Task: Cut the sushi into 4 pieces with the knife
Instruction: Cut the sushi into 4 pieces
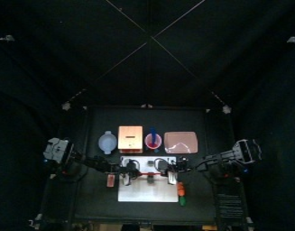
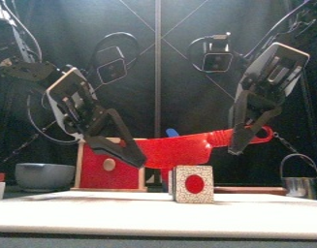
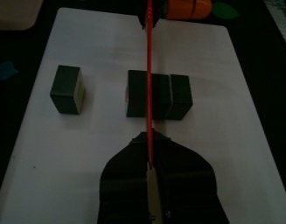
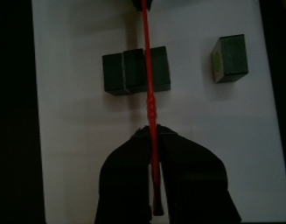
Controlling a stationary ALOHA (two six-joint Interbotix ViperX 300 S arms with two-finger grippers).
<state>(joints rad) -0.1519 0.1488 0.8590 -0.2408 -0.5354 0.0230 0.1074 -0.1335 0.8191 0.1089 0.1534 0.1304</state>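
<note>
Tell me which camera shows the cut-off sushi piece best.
The left wrist view: the cut-off piece lies on the board, apart from the roll beneath the knife. The right wrist view shows it nearly as well. The front view looks end-on, so only one block shows; the top view is too distant.

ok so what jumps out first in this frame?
The red knife is held level between both arms. The left gripper and right gripper are each shut on one end of it, over the white cutting board at mid-table. Directly under the blade sits the joined sushi chunk, dark green, with one cut block lying apart beside it on the board.
</note>
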